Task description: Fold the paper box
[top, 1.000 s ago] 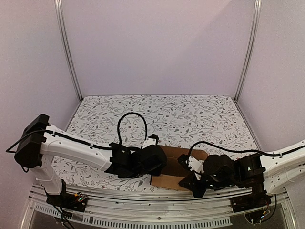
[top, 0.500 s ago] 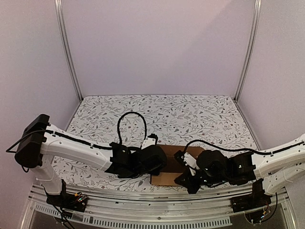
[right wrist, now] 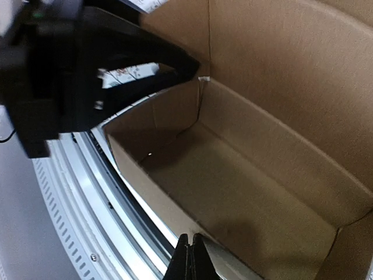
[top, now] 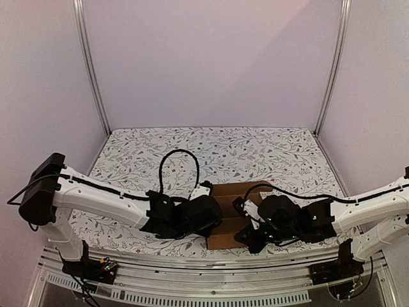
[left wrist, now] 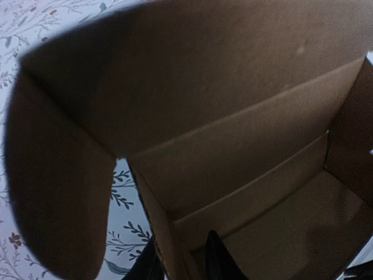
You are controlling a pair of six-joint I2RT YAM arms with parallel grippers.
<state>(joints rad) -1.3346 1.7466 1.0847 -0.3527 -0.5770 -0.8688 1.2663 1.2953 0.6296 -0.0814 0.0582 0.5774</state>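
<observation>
While the left claw (left wrist: 182,251), narrowly parted, straddles the left wall of the paper box (left wrist: 233,116) and the right claw (right wrist: 187,249) is shut empty, that wall may flop outward.

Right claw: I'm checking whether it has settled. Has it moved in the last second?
Yes. The right claw has slid left, away from the right frame post, farther over the paper box.

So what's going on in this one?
Two robot arms are working on a brown cardboard box at the near edge of the table. The box is partly formed, with its walls up and its top open. The left hand has a finger on each side of a side wall; whether it pinches is unclear. The right hand, closed, sits by the near wall.
</observation>
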